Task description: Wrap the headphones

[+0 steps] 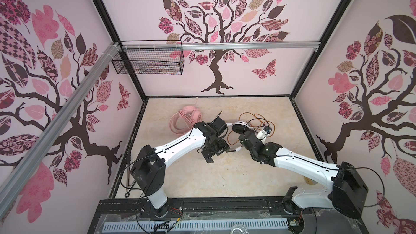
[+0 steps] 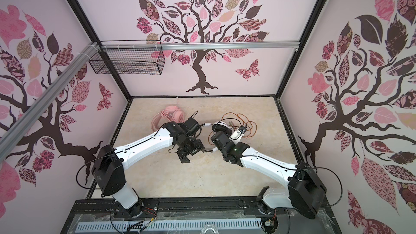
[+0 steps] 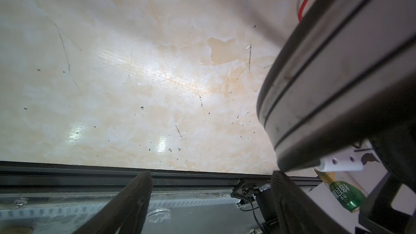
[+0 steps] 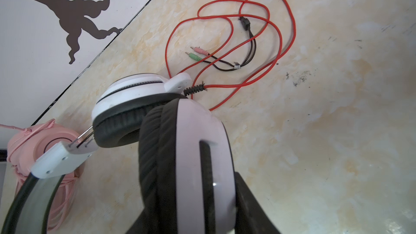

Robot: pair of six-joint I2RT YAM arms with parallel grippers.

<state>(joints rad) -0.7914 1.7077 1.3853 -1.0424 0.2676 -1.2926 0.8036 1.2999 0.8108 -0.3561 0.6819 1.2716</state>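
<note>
A: Quick, where is the task item?
B: The white-and-black over-ear headset (image 4: pixel 202 131) with black earpads is around the middle of the marbled beige worktop (image 1: pixel 225 176), somewhat toward its far edge.

A: And the right side?
B: The right wrist view shows the right gripper (image 1: pixel 260 135) clamped on one earcup, with the black pad on one side and the white shell on the other. Whether the other earcup rests on the worktop can't be told.

A: The cord?
B: The thin orange-red cable (image 4: pixel 225 85) leaves the headset at a black strain relief. It lies on the worktop in loose, crossing loops, on the side toward the right edge. The green and pink jack plugs (image 4: pixel 194 57) lie inside the loops.

A: The left side?
B: The left gripper (image 3: pixel 211 185) has its jaws wide apart with nothing between them, and it points at the near edge. The headset's grey-and-black headband (image 3: pixel 337 64) runs just beside one of its black fingers (image 3: pixel 286 199). Contact can't be told.

A: The second headset?
B: The all-pink over-ear headset (image 1: pixel 191 112) lies near the far edge, left of middle. Its pink cable (image 1: pixel 177 127) is bundled against it, apart from both grippers.
</note>
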